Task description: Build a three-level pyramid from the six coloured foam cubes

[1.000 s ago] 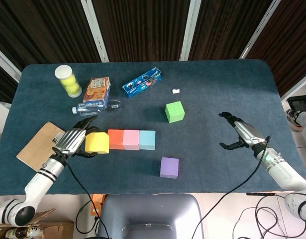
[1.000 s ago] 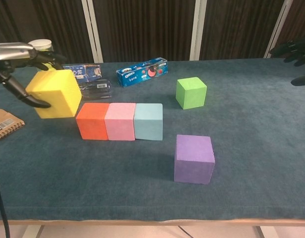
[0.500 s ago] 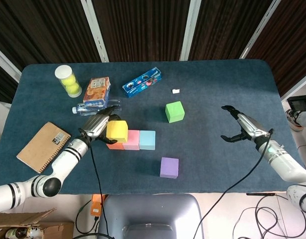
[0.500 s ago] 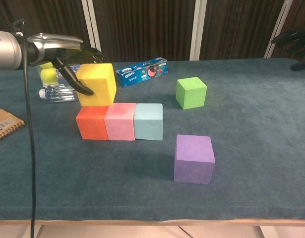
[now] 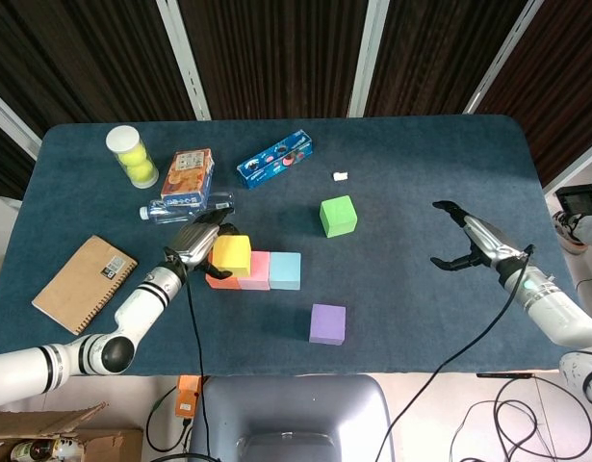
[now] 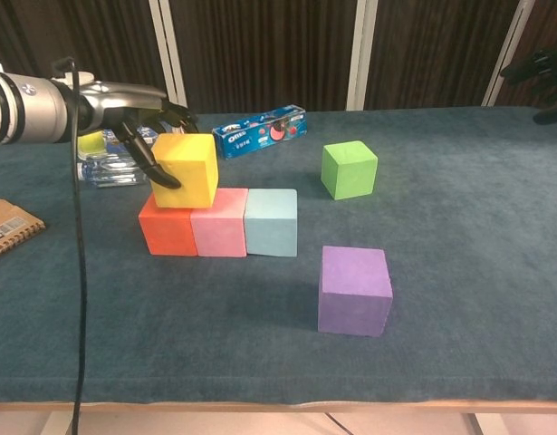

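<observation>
A row of orange [image 6: 168, 232], pink [image 6: 218, 223] and light blue [image 6: 271, 222] cubes lies mid-table. My left hand [image 6: 142, 118] grips the yellow cube [image 6: 186, 170] at the top of the row, over the seam between orange and pink; in the head view the yellow cube [image 5: 231, 255] hides most of the orange one. The green cube [image 5: 338, 216] sits apart behind the row, and the purple cube [image 5: 327, 323] stands in front of it. My right hand [image 5: 466, 245] hovers open over the right side of the table, holding nothing.
At the back left stand a tube of tennis balls [image 5: 132, 155], a snack box [image 5: 188, 177], a lying water bottle [image 5: 185, 209] and a blue biscuit pack [image 5: 274, 159]. A brown notebook [image 5: 82, 282] lies at the left edge. A small white scrap [image 5: 341, 176] lies behind the green cube.
My left hand carried the yellow cube rightward from beside the row and lowered it over the orange and pink cubes. My right hand drifted slightly right.
</observation>
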{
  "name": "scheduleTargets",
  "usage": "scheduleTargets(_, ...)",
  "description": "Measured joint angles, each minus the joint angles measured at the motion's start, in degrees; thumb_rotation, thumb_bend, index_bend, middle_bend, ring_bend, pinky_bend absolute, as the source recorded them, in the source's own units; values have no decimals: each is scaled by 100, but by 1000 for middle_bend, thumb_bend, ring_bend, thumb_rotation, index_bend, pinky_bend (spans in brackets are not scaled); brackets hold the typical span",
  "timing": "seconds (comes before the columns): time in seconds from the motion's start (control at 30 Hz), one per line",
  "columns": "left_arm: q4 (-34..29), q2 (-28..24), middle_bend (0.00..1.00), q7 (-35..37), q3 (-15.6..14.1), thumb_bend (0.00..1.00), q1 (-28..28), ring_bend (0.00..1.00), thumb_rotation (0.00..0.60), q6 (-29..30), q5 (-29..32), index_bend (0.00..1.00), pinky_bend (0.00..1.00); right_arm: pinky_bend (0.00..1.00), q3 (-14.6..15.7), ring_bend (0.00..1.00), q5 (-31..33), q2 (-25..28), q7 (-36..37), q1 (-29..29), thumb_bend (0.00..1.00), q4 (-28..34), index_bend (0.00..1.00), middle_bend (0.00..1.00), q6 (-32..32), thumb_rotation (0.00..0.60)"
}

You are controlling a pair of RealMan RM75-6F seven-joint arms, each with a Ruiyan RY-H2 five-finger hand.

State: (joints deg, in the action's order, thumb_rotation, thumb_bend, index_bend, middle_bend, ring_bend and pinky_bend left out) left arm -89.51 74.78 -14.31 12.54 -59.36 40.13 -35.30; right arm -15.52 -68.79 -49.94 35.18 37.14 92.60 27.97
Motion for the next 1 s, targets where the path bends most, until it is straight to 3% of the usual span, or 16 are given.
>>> scheduleTargets(0.6, 93, 60, 17, 2, -186, 252, -151, 0, 600, 28, 104, 490, 96, 0, 23, 0, -43, 31, 42, 22, 204, 4, 0, 0, -60, 600)
scheduleTargets(1.0, 159, 75, 17, 56, -269, 243, -170, 0, 600, 1, -42, 428, 96, 0, 57, 0, -28, 12, 40, 61, 204, -42, 0, 0, -163, 600)
